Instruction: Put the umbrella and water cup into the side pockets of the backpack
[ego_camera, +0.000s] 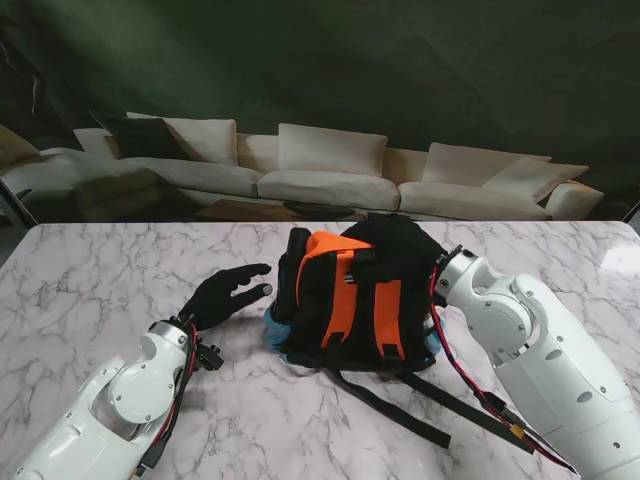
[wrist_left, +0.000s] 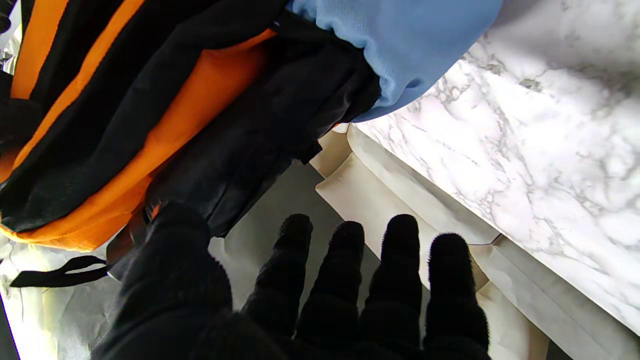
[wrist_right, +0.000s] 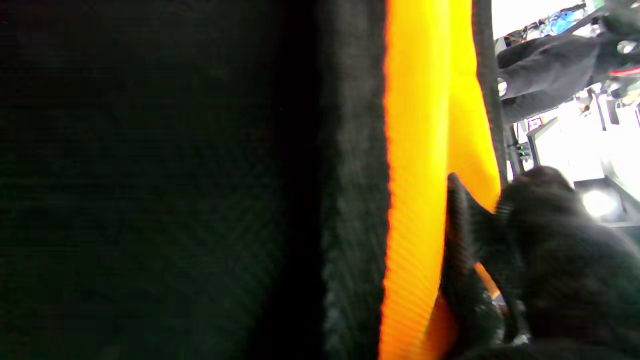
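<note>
Broadly, the marble worktop (ego_camera: 90, 290) fills the stand's view, white with grey veining, and past its far edge runs a long pale sofa (ego_camera: 320, 175) with loose cushions.

Near the middle of the worktop lies the backpack (ego_camera: 355, 295), black with orange panels, its back side up and its shoulder straps showing. Two black webbing straps (ego_camera: 400, 400) trail from its near end across the marble toward me. A pale blue fabric (ego_camera: 272, 330) peeks out at the backpack's near left corner, and a sliver of the same blue shows at its right edge; the left wrist view shows it as a smooth blue bulge (wrist_left: 400, 45) against the black cloth, though whether it is part of the bag or something in a pocket cannot be told. On the backpack's left flank a dark upright shape (ego_camera: 292, 270) stands against the side; its identity is not clear. Neither the umbrella nor the water cup can be made out for certain.

Over on the right, the right arm (ego_camera: 540, 350) reaches in to the backpack's right side, and the right hand (wrist_right: 550, 260) shows as a black glove at the top of the bag in the stand's view. Its wrist view is filled by black and orange cloth pressed close, with a dark gloved digit against the orange; how its fingers are set cannot be told.

Left of the backpack, the left hand (ego_camera: 225, 295) hovers just beside the bag, black-gloved, fingers (wrist_left: 345, 280) spread apart and holding nothing.
</note>
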